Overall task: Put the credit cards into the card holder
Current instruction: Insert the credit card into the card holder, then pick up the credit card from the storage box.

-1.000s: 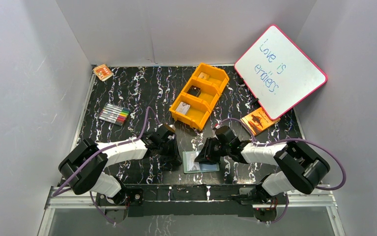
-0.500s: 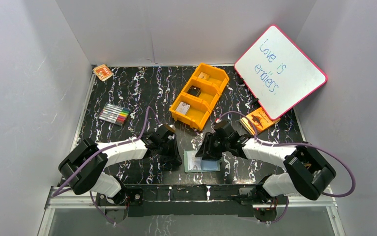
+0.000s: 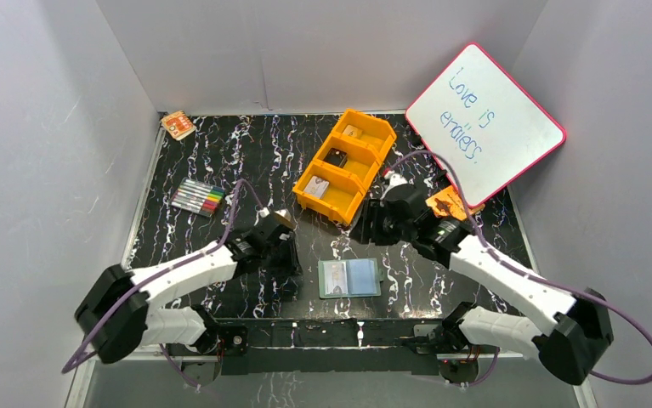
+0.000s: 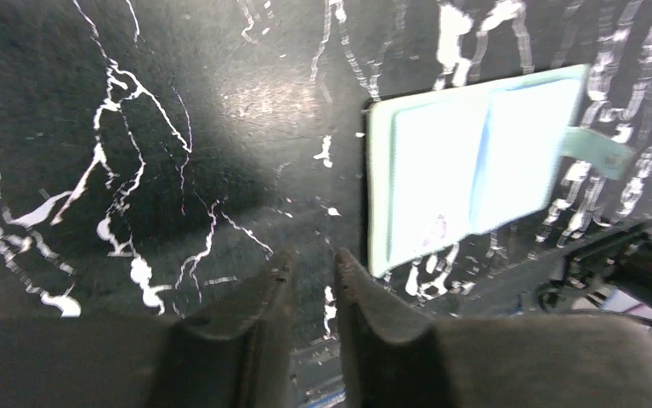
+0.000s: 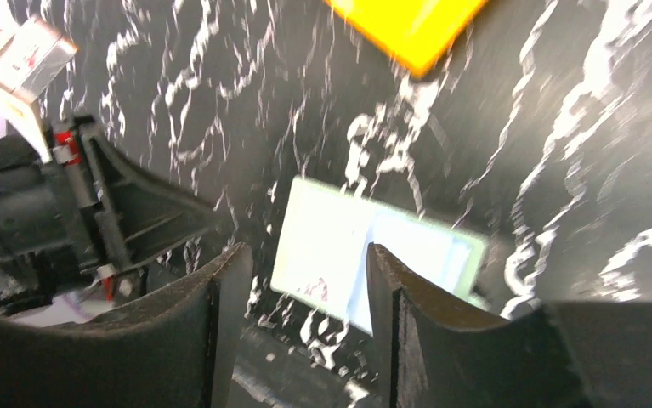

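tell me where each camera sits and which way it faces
top external: high above and behind the robot, looking down on the table; left arm and right arm show.
left wrist: low over the table, facing the open card holder; left jaws at bottom.
right wrist: angled down at the card holder, orange tray beyond; right jaws at bottom, left arm at left.
shared: all three see the card holder.

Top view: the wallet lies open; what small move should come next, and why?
Probably the right fingers should reach over the orange tray and lower toward the card in its nearest compartment. The card holder lies open, and those fingers are apart, empty, close beside the tray.
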Tool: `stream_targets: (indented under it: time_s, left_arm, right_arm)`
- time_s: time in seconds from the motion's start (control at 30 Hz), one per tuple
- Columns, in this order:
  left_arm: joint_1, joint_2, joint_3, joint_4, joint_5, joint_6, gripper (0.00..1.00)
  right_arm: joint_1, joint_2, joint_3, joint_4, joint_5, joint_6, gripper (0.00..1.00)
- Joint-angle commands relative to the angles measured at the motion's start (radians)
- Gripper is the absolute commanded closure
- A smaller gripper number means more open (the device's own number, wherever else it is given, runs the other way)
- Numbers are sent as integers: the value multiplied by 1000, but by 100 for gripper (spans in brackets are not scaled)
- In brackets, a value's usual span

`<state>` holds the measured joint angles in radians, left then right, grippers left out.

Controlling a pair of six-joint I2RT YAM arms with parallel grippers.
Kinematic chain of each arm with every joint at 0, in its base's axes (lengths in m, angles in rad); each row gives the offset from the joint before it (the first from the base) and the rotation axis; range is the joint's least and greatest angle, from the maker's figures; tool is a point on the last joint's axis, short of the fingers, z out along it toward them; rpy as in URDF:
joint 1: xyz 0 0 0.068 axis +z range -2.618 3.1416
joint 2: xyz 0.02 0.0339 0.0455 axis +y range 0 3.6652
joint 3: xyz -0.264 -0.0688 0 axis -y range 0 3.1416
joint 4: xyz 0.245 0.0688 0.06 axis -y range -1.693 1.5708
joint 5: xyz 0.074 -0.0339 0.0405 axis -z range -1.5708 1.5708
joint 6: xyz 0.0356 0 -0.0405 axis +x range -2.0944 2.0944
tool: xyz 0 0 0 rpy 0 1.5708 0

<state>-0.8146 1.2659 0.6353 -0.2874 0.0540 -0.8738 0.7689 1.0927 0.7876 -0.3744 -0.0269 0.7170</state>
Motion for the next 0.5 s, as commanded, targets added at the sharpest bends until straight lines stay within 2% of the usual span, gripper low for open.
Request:
stream_targets:
  time_s: [0.0, 0.07, 0.13, 0.2, 0.3, 0.47]
  left_arm:
    - [-2, -184, 79, -144, -141, 39, 73]
    - [-1, -260, 101, -186, -195, 59, 58]
    - [-1, -315, 124, -234, -251, 69, 43]
    - [0, -364, 137, -278, -306, 71, 33]
    - [2, -422, 131, -312, -363, 63, 27]
    - [2, -458, 99, -361, -384, 9, 25]
  right_arm:
    - [6, -91, 131, -57, 260, -254, 33]
    - [5, -98, 182, -42, 288, -297, 24]
    - [5, -72, 240, -19, 260, -322, 22]
    - [6, -29, 279, 18, 230, -311, 22]
    - [2, 66, 333, 65, 193, -255, 23]
    - [-33, 228, 399, 169, 136, -110, 25]
